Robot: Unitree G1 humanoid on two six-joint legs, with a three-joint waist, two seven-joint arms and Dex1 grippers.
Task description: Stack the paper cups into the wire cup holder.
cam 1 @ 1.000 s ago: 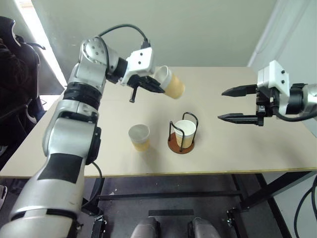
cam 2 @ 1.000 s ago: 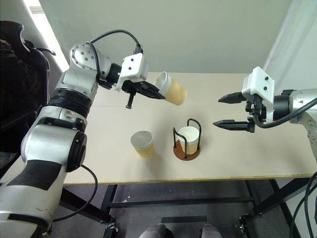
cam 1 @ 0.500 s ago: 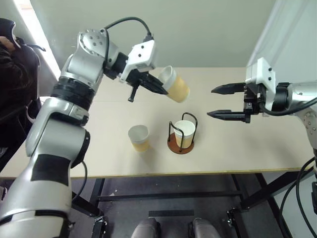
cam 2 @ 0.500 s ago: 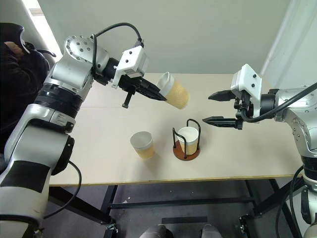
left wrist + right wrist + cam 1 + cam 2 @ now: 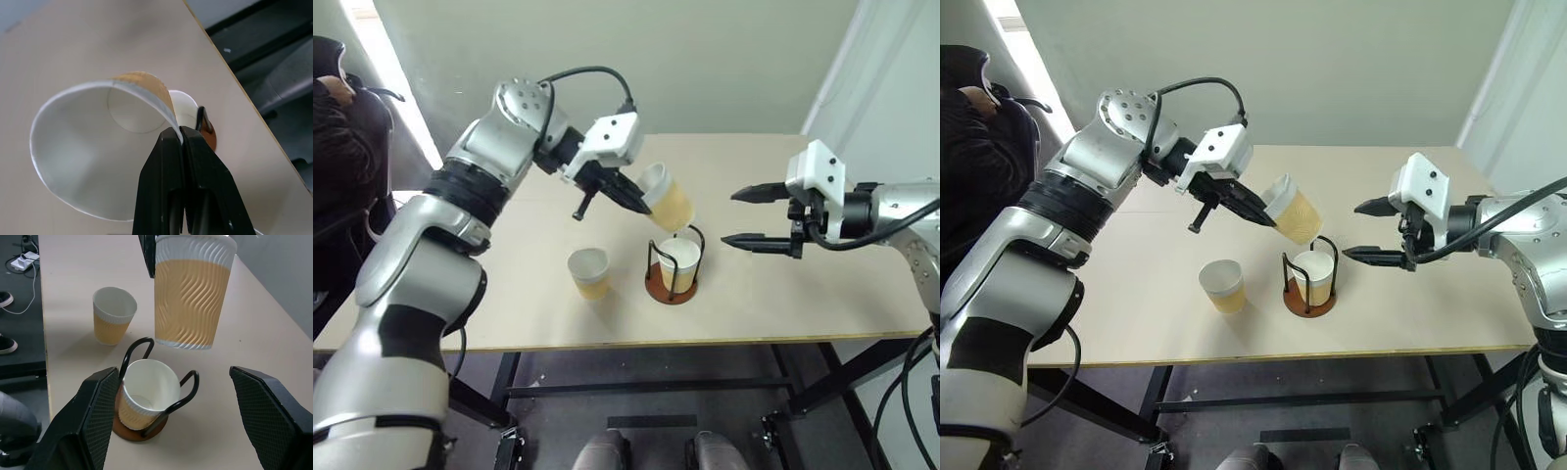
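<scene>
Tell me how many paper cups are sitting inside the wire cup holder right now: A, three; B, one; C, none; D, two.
B: a single cup sits upright between the black loops of the wire cup holder, while a second cup hangs above it pinched at its rim by the left tool, and a third cup stands on the table beside the holder.

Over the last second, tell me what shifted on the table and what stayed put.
The left gripper, still pinching the rim of a tan-and-white ribbed paper cup, carried it down and toward the black wire cup holder on its reddish-brown disc, to just above the cup seated there. The right gripper stayed open beside the holder. The third cup on the beige table did not move.
</scene>
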